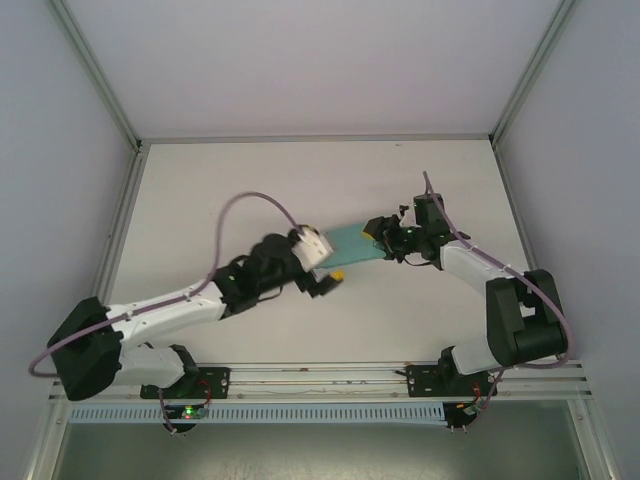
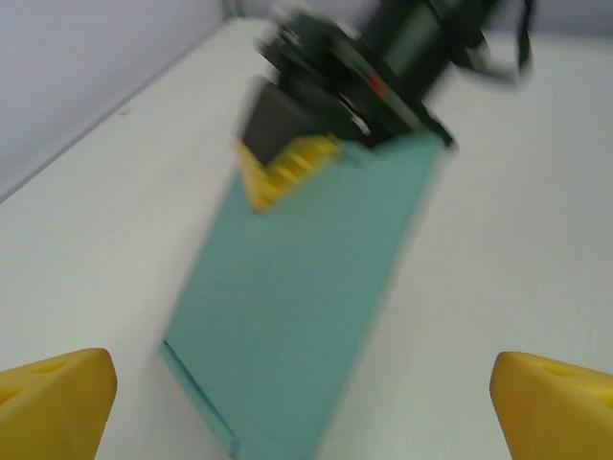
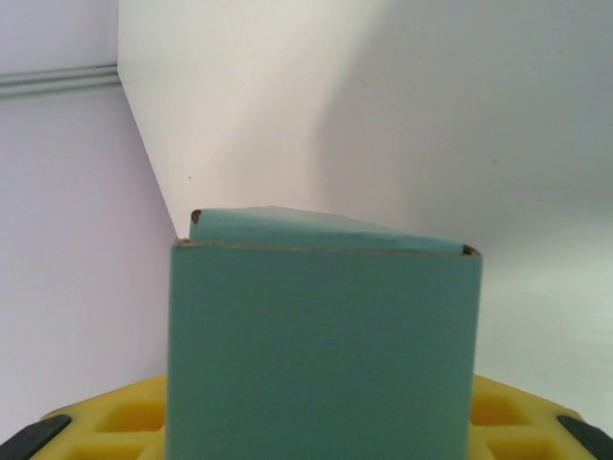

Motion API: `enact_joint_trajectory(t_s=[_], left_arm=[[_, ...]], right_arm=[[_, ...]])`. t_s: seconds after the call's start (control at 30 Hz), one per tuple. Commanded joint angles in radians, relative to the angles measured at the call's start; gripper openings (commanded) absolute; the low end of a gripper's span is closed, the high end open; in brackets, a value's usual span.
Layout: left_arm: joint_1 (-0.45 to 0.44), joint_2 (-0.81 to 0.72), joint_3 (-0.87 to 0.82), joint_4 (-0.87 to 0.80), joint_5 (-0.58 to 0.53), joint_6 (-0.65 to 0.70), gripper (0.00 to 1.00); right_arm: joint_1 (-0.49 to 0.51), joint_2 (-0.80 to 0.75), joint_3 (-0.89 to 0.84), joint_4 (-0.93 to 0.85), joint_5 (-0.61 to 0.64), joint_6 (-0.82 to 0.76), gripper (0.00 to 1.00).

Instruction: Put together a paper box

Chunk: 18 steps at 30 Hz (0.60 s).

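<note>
we see the paper box [image 1: 350, 243] mid-way across the white table [image 1: 250, 190]: thin matte teal card, opened out into a deep rectangular shape, crisp folded edges, a flap at one end. The right gripper [image 1: 380, 238] pinches one short end between waffle-moulded yellow pads [image 3: 124, 426]. The left gripper [image 2: 302, 388] is spread wide, its blunt yellow fingertips [image 2: 53, 398] flanking the other end, clear of the card.
</note>
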Motion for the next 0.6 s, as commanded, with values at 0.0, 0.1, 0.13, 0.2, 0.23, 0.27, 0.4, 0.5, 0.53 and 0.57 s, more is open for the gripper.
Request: enact_joint_trajectory(t_s=[0.0,0.1,0.13,0.2,0.23,0.27,0.4,0.5,0.53,0.57], left_arm=[[-0.057,0.078,0.023,-0.097,-0.222,0.291,1.00],[-0.061,0.142,0.064,-0.113,-0.265,0.304,1.00],[-0.063,0.158,0.073,-0.112,-0.272,0.313,1.00],[-0.064,0.188,0.075,-0.056,-0.323,0.316,1.00],[-0.063,0.197,0.075,-0.026,-0.340,0.310,1.00],[-0.063,0.198,0.078,0.004,-0.337,0.291,1.00],[-0.064,0.184,0.065,0.088,-0.250,0.259,0.93],[-0.063,0.181,0.056,0.110,-0.233,0.269,0.82],[-0.061,0.184,0.058,0.104,-0.241,0.272,0.77],[-0.060,0.188,0.062,0.096,-0.252,0.277,0.72]], right_arm=[[-0.012,-0.074,0.023,-0.136,-0.083,0.077,0.39],[-0.019,-0.097,0.043,-0.216,-0.089,0.054,0.39],[-0.019,-0.102,0.042,-0.220,-0.094,0.065,0.39],[-0.019,-0.109,0.034,-0.217,-0.118,0.100,0.39],[-0.019,-0.107,0.031,-0.218,-0.131,0.104,0.38],[-0.019,-0.107,0.029,-0.224,-0.140,0.102,0.38],[-0.021,-0.098,0.023,-0.242,-0.165,0.105,0.38],[-0.020,-0.095,0.019,-0.239,-0.167,0.105,0.38],[-0.021,-0.096,0.017,-0.229,-0.170,0.112,0.38],[-0.021,-0.097,0.013,-0.222,-0.175,0.115,0.38]])
